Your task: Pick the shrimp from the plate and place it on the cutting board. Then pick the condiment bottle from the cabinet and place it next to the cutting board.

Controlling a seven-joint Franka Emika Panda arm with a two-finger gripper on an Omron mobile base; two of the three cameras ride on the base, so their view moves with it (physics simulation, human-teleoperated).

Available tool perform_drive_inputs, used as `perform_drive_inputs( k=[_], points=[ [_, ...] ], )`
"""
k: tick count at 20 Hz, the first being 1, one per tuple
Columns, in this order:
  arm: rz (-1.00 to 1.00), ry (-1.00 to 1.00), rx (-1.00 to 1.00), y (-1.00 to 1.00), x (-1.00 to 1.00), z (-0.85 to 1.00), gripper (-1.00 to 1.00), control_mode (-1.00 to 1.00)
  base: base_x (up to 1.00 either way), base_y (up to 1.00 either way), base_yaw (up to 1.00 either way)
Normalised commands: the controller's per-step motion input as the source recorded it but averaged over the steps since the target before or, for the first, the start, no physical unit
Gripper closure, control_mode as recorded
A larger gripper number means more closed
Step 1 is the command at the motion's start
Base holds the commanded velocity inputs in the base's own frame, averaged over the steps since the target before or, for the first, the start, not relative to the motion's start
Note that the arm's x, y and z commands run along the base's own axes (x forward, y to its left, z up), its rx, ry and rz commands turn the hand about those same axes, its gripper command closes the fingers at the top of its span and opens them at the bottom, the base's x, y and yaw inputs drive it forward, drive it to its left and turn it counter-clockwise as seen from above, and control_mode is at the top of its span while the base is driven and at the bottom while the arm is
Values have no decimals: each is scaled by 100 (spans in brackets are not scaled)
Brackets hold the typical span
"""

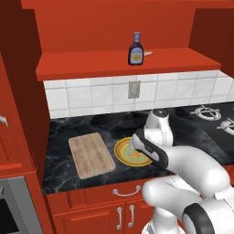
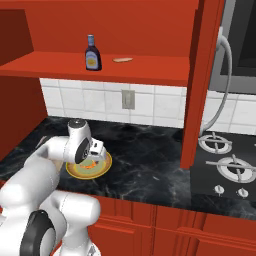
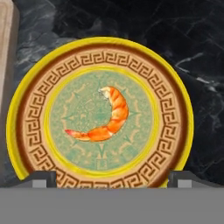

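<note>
The orange shrimp lies curled in the pale green centre of the yellow-rimmed plate. My gripper hangs straight above it, open, its two tips at the plate's near rim with nothing between them. From the base, my hand covers part of the plate, and a bit of shrimp peeks out. The tan cutting board lies just left of the plate. The dark condiment bottle stands upright on the red cabinet shelf.
A small flat tan thing lies on the shelf right of the bottle. Stove burners sit to the right on the black marble counter. A red upright panel divides the counter from the stove. A wall outlet is on the tiles.
</note>
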Motion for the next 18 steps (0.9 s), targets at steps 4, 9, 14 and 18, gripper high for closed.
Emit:
perform_drive_inputs(
  k=[4,9,14,18],
  points=[
    [-1,0,0,4,17,-10,-100,-100,0,0,0],
    [-1,0,0,0,19,-10,-100,-100,0,0,0],
    [-1,0,0,0,12,-8,-100,-100,0,0,0],
    [-1,0,0,0,7,-10,-100,-100,0,0,0]
  ],
)
